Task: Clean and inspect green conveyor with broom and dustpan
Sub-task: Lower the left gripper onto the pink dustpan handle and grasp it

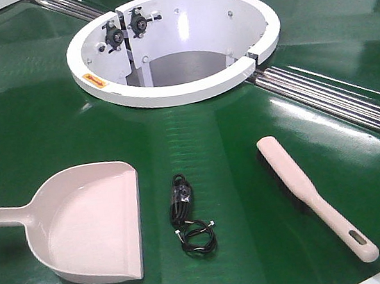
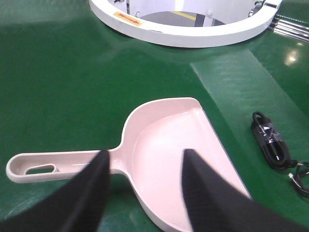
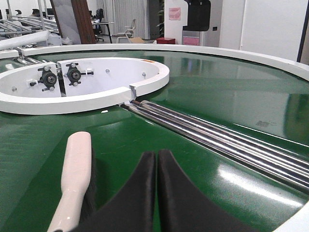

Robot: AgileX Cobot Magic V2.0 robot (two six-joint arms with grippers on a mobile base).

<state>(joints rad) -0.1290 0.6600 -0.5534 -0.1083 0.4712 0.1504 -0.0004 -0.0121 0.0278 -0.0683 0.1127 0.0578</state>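
The pale pink dustpan (image 1: 92, 221) lies flat on the green conveyor (image 1: 35, 134) at the front left, handle pointing left. The pink broom (image 1: 309, 193) lies at the front right, bristles down, its slotted handle end nearest the front edge. In the left wrist view my left gripper (image 2: 146, 152) hangs open above the dustpan (image 2: 169, 140), one finger over the neck of the handle, the other over the scoop, holding nothing. In the right wrist view my right gripper (image 3: 155, 152) is shut and empty, just right of the broom (image 3: 77, 169). Only my left gripper's fingertips show in the front view, at the left edge.
A coiled black cable (image 1: 189, 215) lies on the belt between dustpan and broom. A white ring housing (image 1: 174, 46) stands at the belt's centre. Silver rollers (image 1: 338, 98) run diagonally from the ring to the right. The belt's white outer rim (image 3: 270, 58) curves behind.
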